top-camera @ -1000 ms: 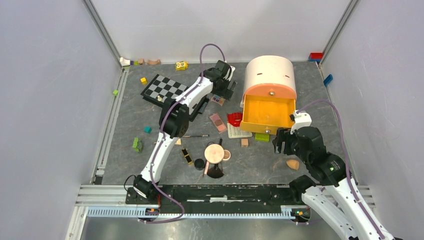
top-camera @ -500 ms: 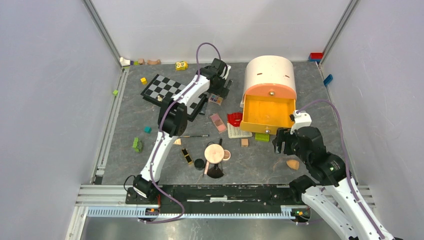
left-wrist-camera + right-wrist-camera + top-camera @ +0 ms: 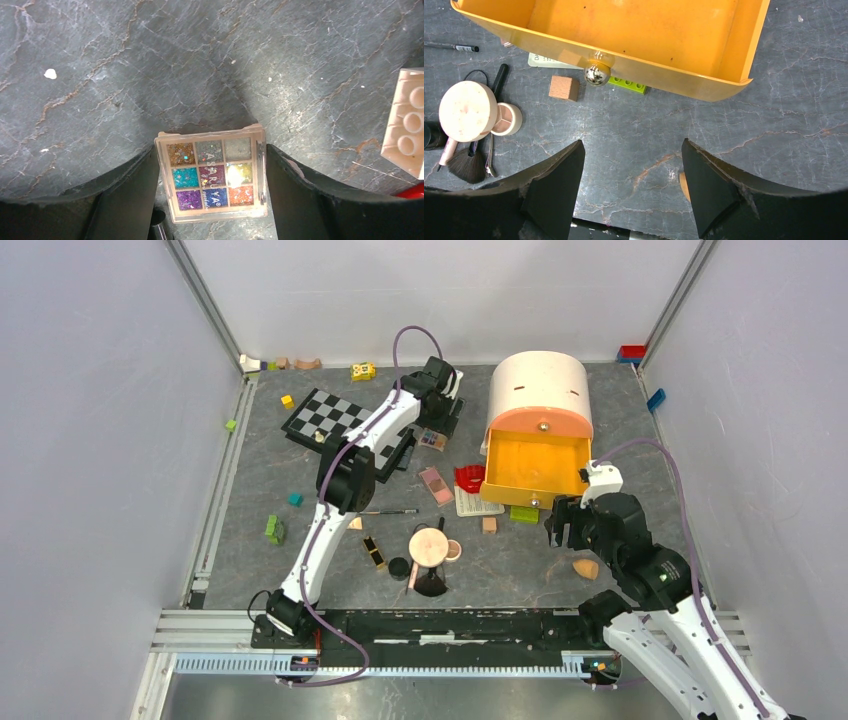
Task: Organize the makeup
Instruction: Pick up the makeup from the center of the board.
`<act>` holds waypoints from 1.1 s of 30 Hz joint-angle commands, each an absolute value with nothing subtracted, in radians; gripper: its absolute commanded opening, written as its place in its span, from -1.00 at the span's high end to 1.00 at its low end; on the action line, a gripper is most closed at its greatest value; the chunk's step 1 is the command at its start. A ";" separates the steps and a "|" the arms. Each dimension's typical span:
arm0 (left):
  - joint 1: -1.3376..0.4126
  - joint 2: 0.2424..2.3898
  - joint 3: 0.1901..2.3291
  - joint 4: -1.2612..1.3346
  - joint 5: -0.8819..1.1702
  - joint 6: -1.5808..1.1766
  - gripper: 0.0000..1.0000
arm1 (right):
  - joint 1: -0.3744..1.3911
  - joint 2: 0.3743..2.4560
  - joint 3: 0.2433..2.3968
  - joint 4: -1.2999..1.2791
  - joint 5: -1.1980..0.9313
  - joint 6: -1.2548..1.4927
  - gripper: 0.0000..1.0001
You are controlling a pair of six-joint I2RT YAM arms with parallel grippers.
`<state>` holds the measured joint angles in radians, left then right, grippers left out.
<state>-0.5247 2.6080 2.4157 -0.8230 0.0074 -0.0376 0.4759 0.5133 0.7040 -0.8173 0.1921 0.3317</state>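
Palette, square and clear-cased with nine glitter pans (image 3: 212,172), lies flat on the grey stone-patterned table (image 3: 100,75), squarely between the fingers of the left gripper (image 3: 211,150), its side edges parallel to them. Both fingers stand against those edges; whether they clamp cannot be told. The right gripper (image 3: 632,150) gapes empty beside the yellow plastic drawer (image 3: 664,75), well apart from the palette.

A glitter palette (image 3: 212,172) with nine coloured pans (lettering across its clear lid) lies flat, left of the yellow drawer (image 3: 535,475). A pink palette (image 3: 435,484) lies closer to the drawer's left wall. Near-left of the drawer's front lie an open round peach compact (image 3: 468,111), a black brush (image 3: 470,165) and a black-gold tube (image 3: 374,553). An orange sponge (image 3: 586,568) lies near-right of it.
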 commanded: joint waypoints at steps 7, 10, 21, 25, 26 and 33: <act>-0.532 2.373 2.282 -0.781 0.056 -0.158 -0.02 | 0.475 0.487 0.712 -0.802 0.194 0.328 -0.55; -0.534 2.290 2.196 -0.727 0.034 -0.170 -0.01 | 0.475 0.481 0.715 -0.807 0.193 0.329 -0.55; -0.558 2.029 2.007 -0.720 -0.079 -0.216 0.08 | 0.476 0.465 0.734 -0.823 0.217 0.341 -0.55; -0.600 1.894 1.952 -0.747 -0.156 -0.277 0.10 | 0.475 0.460 0.750 -0.833 0.240 0.344 -0.56; -0.614 1.863 1.938 -0.746 -0.164 -0.296 0.07 | 0.475 0.459 0.755 -0.838 0.247 0.346 -0.55; -0.823 1.750 1.958 -0.811 -0.331 -0.433 0.02 | 0.476 0.449 0.826 -0.893 0.349 0.378 -0.55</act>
<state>-0.7059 1.8236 1.9285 -0.7818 -0.2127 -0.3042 0.4759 0.4629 0.7422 -0.8680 0.2577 0.3447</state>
